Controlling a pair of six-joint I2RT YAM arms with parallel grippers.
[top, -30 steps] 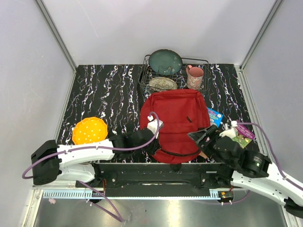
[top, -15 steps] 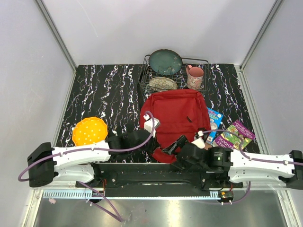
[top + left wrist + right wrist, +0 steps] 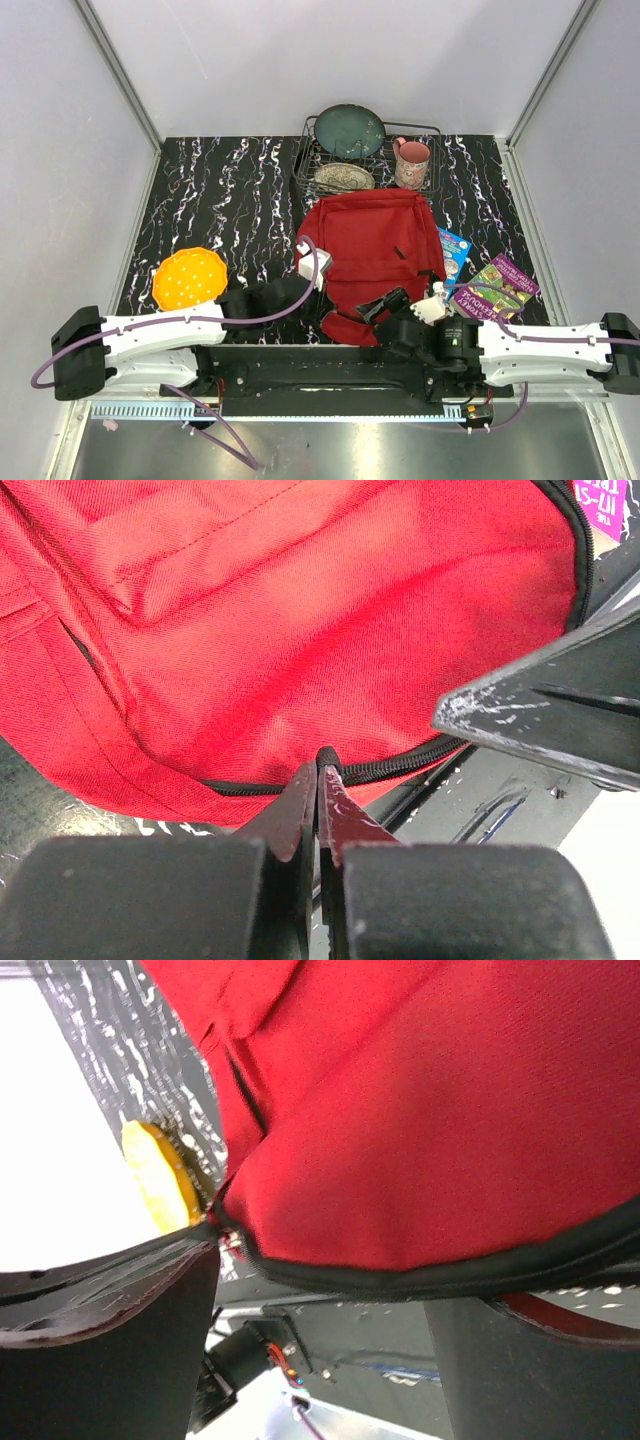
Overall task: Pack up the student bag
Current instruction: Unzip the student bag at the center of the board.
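The student bag (image 3: 372,245), a red backpack with black zipper trim, lies flat in the middle of the table. At its near left corner my left gripper (image 3: 322,308) is shut, and the left wrist view shows the tips (image 3: 320,770) pinched on the black zipper (image 3: 400,765) at the bag's (image 3: 300,630) lower edge. My right gripper (image 3: 380,313) is at the bag's near edge, open. In the right wrist view its jaws (image 3: 325,1280) stand wide on either side of the red fabric (image 3: 430,1130) and its black zipper trim (image 3: 420,1275), gripping nothing.
An orange plate (image 3: 190,277) lies left of the bag. At the back, a wire rack (image 3: 308,160) holds a teal plate (image 3: 349,130) and a patterned plate (image 3: 344,177), with a pink mug (image 3: 411,163) in its right end. A blue booklet (image 3: 453,247) and a purple book (image 3: 497,284) lie right of the bag.
My right arm has swung left from beside the books to the bag's near edge, uncovering the books. The left gripper has stayed shut at the bag's corner and shifted slightly.
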